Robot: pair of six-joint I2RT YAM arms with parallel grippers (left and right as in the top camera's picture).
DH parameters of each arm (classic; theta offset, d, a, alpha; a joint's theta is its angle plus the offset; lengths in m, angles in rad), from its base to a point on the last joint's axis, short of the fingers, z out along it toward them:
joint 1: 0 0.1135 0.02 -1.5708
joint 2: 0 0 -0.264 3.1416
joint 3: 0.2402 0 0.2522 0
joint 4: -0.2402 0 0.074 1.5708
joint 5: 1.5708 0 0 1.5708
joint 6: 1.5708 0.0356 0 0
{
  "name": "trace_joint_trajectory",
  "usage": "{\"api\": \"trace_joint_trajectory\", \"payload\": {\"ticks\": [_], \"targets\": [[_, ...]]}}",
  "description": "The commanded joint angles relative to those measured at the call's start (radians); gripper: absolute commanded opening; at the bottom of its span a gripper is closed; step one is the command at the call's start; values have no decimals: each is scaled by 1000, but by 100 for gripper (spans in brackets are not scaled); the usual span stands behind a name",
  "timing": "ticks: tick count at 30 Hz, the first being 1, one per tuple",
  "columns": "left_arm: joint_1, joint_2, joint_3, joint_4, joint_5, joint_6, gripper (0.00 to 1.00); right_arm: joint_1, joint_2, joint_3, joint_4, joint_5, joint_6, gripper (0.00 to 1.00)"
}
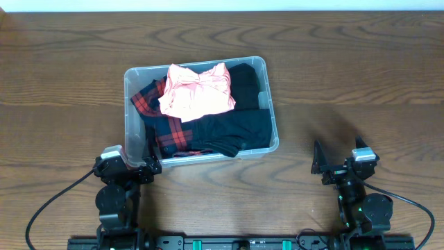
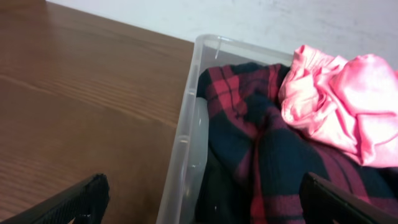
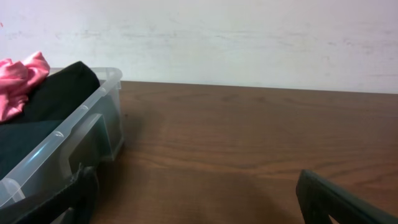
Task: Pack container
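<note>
Overhead cam looked straight down at the whole table (image 1: pixel 361 69). Left wrist cam sat low, right up against a corner of the container (image 2: pixel 186 143); right wrist cam viewed its other end from farther off, facing the wall (image 3: pixel 249 37).

No words, numbers or signs can be read anywhere in these views: none on the container (image 1: pixel 132 104), none on the clothes (image 1: pixel 198 90) inside it, and none on the worktop (image 1: pixel 347 55)
</note>
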Motion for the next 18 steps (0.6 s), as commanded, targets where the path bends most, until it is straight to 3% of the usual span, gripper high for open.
{"api": "trace_joint_trajectory", "payload": {"ticks": [1,18], "targets": [[-2,17,-33,-8,6,13,98,-8,-6,-2,-4,-1,13,99],[0,-11,-33,-8,6,13,98,-8,-6,-2,-4,-1,13,99]]}}
